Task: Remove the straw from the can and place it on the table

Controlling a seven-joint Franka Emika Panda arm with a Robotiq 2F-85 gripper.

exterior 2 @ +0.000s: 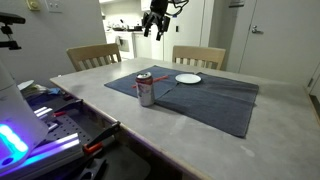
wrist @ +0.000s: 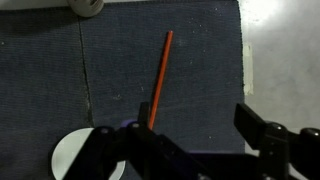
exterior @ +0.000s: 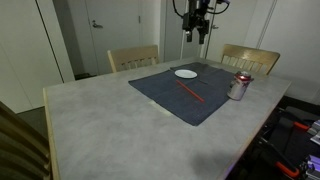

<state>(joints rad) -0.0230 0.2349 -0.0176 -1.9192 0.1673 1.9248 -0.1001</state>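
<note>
The red-orange straw [exterior: 190, 91] lies flat on the dark blue-grey mat [exterior: 160, 88], between the can and the plate. In the wrist view the straw [wrist: 160, 72] runs diagonally across the mat. The silver can [exterior: 239, 86] stands upright at the mat's edge; it also shows in an exterior view [exterior 2: 146, 88] and at the top of the wrist view [wrist: 88, 6]. My gripper [exterior: 196, 30] hangs high above the table, over the plate's side of the mat, open and empty. Its dark fingers [wrist: 195, 125] frame the bottom of the wrist view.
A flat white plate [exterior: 186, 73] sits on the mat's far part. Two wooden chairs [exterior: 133, 57] [exterior: 250, 58] stand behind the grey stone-look table [exterior: 95, 110]. Equipment with lights [exterior 2: 40, 125] lies beside the table edge.
</note>
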